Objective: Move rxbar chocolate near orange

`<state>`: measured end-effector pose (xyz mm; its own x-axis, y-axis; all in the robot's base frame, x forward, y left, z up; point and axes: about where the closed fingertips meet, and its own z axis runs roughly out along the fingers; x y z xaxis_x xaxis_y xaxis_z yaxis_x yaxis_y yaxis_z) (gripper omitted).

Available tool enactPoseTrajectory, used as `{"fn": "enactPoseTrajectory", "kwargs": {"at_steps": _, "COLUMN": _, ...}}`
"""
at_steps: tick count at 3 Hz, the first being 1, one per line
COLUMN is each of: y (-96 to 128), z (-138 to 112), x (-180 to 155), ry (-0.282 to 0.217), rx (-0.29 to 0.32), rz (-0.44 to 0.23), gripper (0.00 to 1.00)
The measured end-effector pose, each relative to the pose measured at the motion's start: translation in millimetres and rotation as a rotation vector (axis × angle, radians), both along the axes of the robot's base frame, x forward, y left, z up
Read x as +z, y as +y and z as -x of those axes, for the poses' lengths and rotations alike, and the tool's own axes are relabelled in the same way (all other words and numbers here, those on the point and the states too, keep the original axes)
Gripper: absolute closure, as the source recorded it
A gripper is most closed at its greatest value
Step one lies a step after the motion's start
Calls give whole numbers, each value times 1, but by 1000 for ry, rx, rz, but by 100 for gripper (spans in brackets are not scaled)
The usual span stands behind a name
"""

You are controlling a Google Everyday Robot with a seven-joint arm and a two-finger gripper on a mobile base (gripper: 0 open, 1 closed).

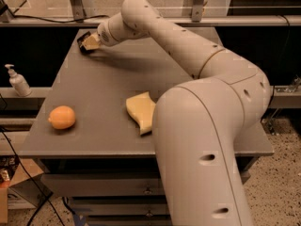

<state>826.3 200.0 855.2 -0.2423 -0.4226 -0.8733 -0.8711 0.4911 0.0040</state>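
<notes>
Far left, off the table: pump bottle. Orange sits on the grey table near its front-left edge: round, matte, nothing touching it. Rxbar chocolate is at the far-left corner, well apart from the orange. Only a small, flat black edge of it shows, print not legible. Gripper is right on it, covering most of it; can't tell if it's clamped or spread. Pale yellow wavy sponge lies mid-table at the front, partly behind the arm.
</notes>
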Motion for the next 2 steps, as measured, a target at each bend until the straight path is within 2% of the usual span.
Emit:
{"fn": "enactPoseTrajectory", "kwargs": {"at_steps": 1, "y": -7, "z": 22, "x": 11, "ry": 11, "rx": 20, "rz": 25, "gripper": 100}}
{"fn": "enactPoseTrajectory", "kwargs": {"at_steps": 2, "y": -15, "z": 46, "x": 14, "ry": 34, "rx": 40, "rz": 17, "gripper": 100}}
